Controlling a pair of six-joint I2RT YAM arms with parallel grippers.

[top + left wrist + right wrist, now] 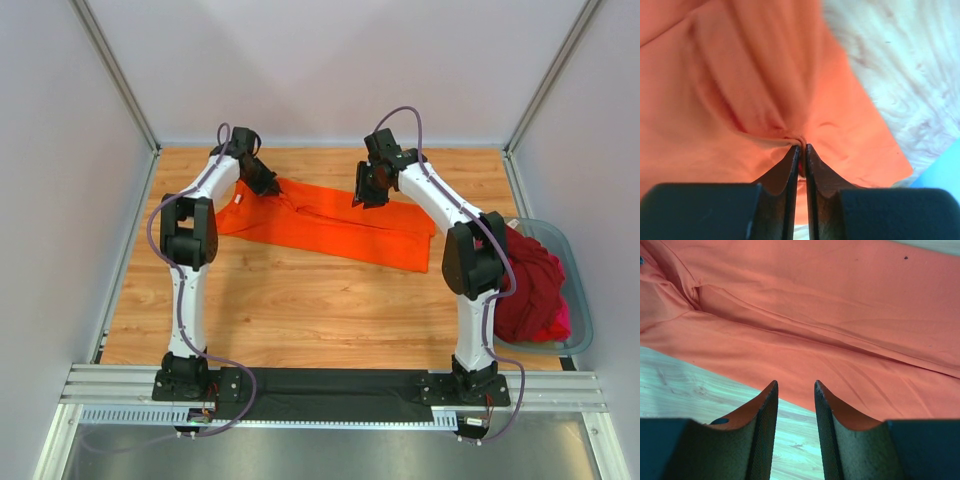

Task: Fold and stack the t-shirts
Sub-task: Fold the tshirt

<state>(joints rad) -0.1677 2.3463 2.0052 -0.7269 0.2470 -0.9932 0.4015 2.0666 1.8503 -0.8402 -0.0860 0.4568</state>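
Note:
The bright orange t-shirt (330,225) lies folded lengthwise in a long band across the far middle of the wooden table. My left gripper (268,183) is at the shirt's left end, shut on a pinched fold of the orange cloth (801,142), which bunches at the fingertips. My right gripper (366,196) hovers over the shirt's far edge right of centre; it is open and empty, with the orange cloth (840,330) and bare wood beneath it (795,385). Dark red and magenta-pink t-shirts (530,285) are heaped at the right.
A grey-blue plastic tub (578,290) at the table's right edge holds the dark red and pink heap. Grey walls enclose the table on the left, far and right sides. A black mat (330,392) and metal rail lie along the near edge.

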